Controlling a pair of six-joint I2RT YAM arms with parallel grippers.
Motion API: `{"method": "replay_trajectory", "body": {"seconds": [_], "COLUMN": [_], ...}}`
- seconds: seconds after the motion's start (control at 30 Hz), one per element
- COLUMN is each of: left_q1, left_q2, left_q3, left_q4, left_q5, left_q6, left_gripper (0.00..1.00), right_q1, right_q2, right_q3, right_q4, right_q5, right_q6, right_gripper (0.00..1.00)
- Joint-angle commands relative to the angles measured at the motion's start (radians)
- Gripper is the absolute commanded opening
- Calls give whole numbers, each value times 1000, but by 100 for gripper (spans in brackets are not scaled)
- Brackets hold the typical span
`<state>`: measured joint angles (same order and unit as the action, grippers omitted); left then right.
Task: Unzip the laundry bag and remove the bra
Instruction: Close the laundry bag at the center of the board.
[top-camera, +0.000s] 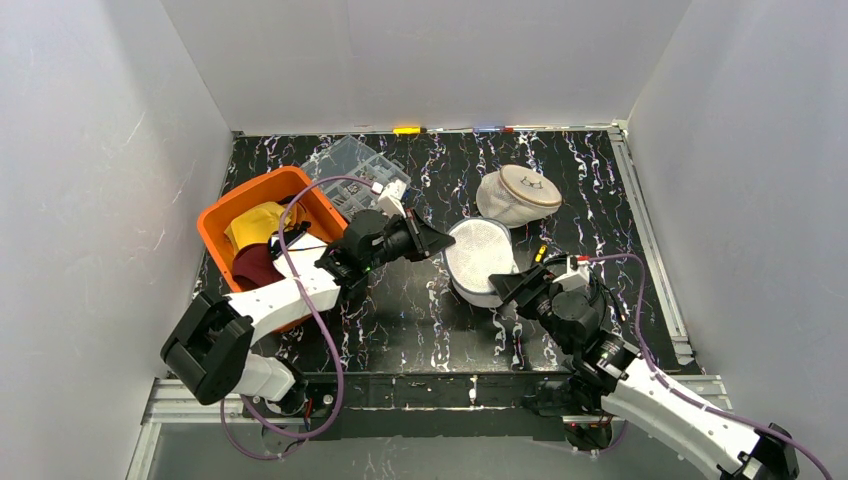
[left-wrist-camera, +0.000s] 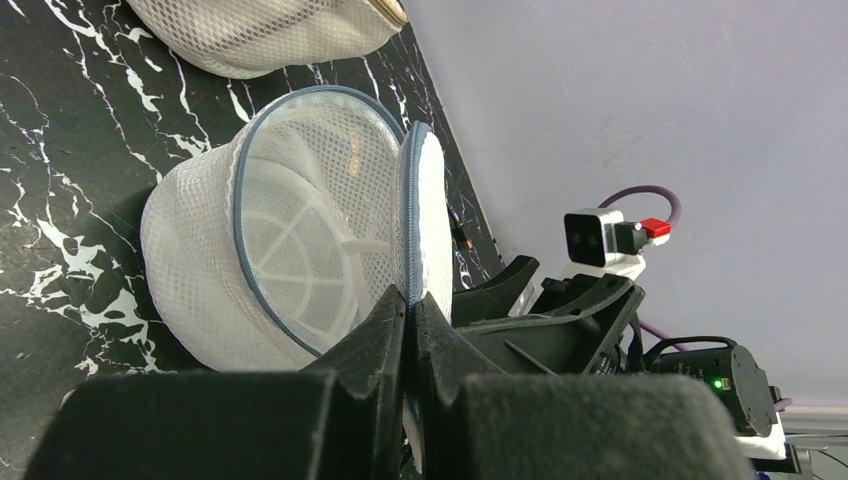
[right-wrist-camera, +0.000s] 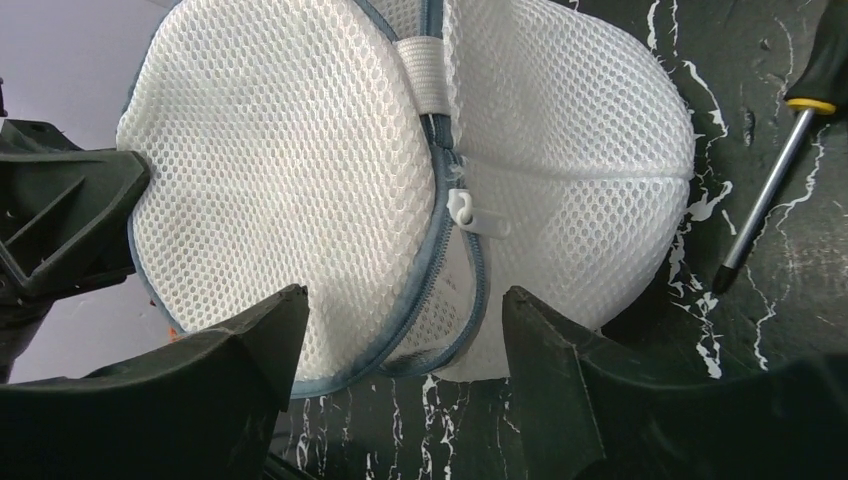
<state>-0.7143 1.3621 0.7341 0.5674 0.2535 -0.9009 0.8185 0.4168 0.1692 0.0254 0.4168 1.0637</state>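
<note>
Just ahead of the right gripper (right-wrist-camera: 402, 300), spread wide, the laundry bag (right-wrist-camera: 570, 120) is sitting unzipped; the left gripper (left-wrist-camera: 405, 297) is pinching its flap (left-wrist-camera: 428, 200).

Looking like a robotics lab test cell: white panels (top-camera: 100, 150) are boxing in a black marbled table (top-camera: 420, 340), alu rails (top-camera: 652, 250) are edging it, and 2 arms, L (top-camera: 290, 295) & R (top-camera: 660, 395), are sitting bolted at the near edge, trailing purple cables (top-camera: 336, 365).

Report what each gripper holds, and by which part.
The left gripper is shut on the blue-trimmed edge of the open lid flap of the laundry bag. The right gripper stands open by the zipper pull, holding nothing.
</note>
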Motion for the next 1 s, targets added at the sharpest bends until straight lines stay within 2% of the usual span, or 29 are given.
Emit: {"method": "replay_trajectory", "body": {"seconds": [0.0,0.13,0.27,0.4,0.57,0.6,0.67,0.7,0.77,0.83,0.9,0.97], "left_q1": [5,4,4,4,4,6,9,16,37,61,78,89], "left_q2": [4,2,7,19,20,16,4,-5,-37,-86,-147,-206], "left_q3": [1,-4,-1,-6,-14,-17,-28,-36,-51,-64,-71,-69], "left_q4": [39,46,48,67,75,74,74,73,54,-18,-121,-228], "left_q5": [26,26,28,36,38,37,36,38,47,44,16,-16], "left_q6": [-6,-8,-14,-29,-32,-30,-24,-21,-15,-2,37,83], "left_gripper": [0,0,0,0,0,0,1,9,37,58,68,71], "right_q1": [-3,-4,-5,-4,-5,-5,-4,-5,-5,-6,-7,-6], "right_q2": [41,41,35,48,49,44,26,16,-3,-9,-10,-20], "right_q3": [-7,-22,-33,-36,-39,-36,-16,-2,32,79,135,177], "right_q4": [124,116,111,120,133,130,104,77,35,-32,-115,-185], "right_q5": [23,41,51,51,44,40,33,27,-5,-62,-122,-184], "right_q6": [50,70,76,75,61,51,18,-6,-63,-129,-197,-266], "right_gripper": [75,63,44,30,4,1,1,1,1,1,1,1]}}
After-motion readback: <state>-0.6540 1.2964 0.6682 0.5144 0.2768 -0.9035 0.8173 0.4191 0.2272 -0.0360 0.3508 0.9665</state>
